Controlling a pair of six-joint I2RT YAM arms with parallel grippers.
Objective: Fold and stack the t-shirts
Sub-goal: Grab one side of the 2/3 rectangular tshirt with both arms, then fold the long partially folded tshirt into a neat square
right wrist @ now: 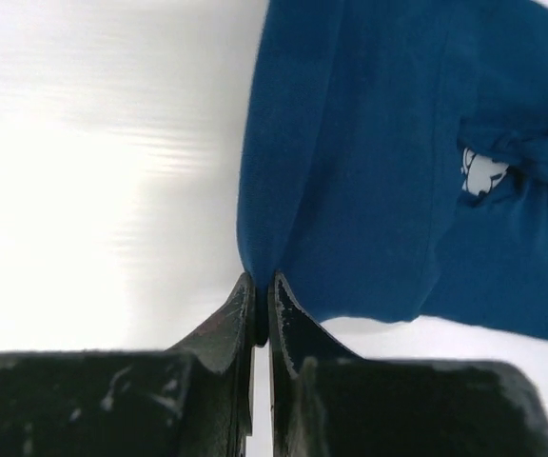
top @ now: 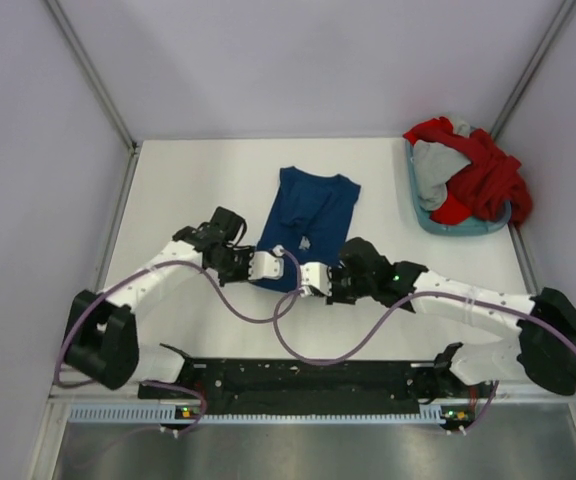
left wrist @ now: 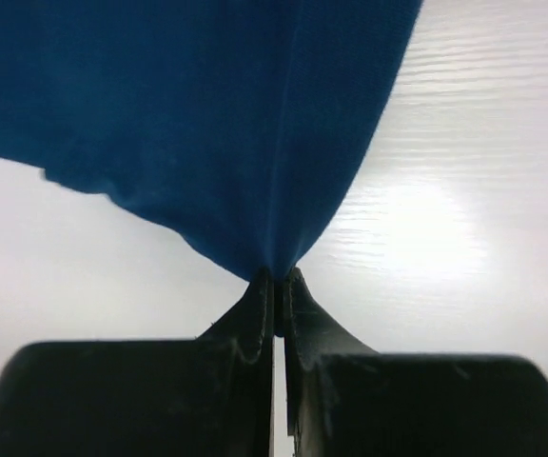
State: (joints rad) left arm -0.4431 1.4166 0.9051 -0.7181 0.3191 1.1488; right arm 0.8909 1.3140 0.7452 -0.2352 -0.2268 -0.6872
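Navy cloth is pinched in your left hand [left wrist: 276, 278]: its fingertips are clenched together on the near edge of the navy t-shirt [left wrist: 207, 124], and the fabric rises from them and spreads ahead and to the hand's left. Your right hand [right wrist: 263, 281] is clamped on the same near edge, with the cloth fanning ahead and to its right. Further out from it, a scrap of pale print [right wrist: 483, 174] shows in a crease. Beyond both hands the shirt lies lengthwise on the white worktop [top: 188, 190]. Well off past your right hand, the light blue basket [top: 423, 215] holds the red t-shirt [top: 483, 180] and the grey t-shirt [top: 438, 160] in a heap.
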